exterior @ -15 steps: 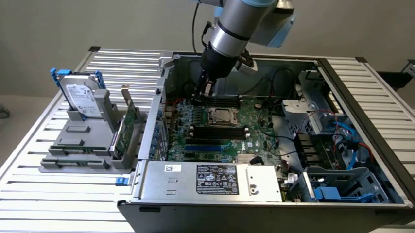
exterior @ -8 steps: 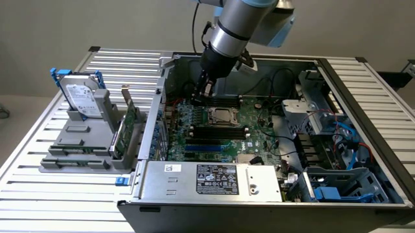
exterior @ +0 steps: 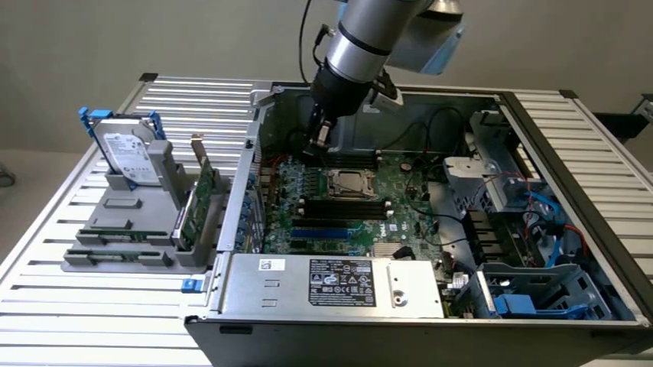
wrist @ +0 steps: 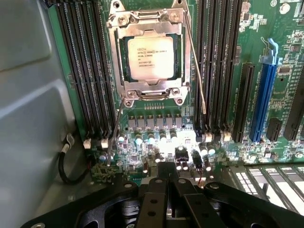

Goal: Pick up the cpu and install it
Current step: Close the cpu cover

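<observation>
CPU (wrist: 151,57) lies flat in the motherboard socket, printed silver top facing up, with the metal socket frame (wrist: 117,57) lying around its edges. That placement makes sense: the frame is what presses the chip onto its contacts, so the chip has to lie square inside it. Two thin wire levers (wrist: 195,71) run alongside the frame (whether they are hooked down I cannot tell). In the exterior view the CPU (exterior: 347,183) shows as a pale square in the middle of the motherboard (exterior: 408,218), between the banks of dark memory slots (wrist: 80,61).

The gripper (wrist: 167,170) is clenched with its fingers pressed together and nothing between them. It hangs above the row of small capacitors just beside the socket, apart from the chip. From the exterior view the gripper (exterior: 320,138) points down at a tilt inside the open computer case (exterior: 510,107), on the far side of the socket. A steep pose suits reaching down past the case walls without brushing the cables. Judging by how things lie, the chip is seated.
</observation>
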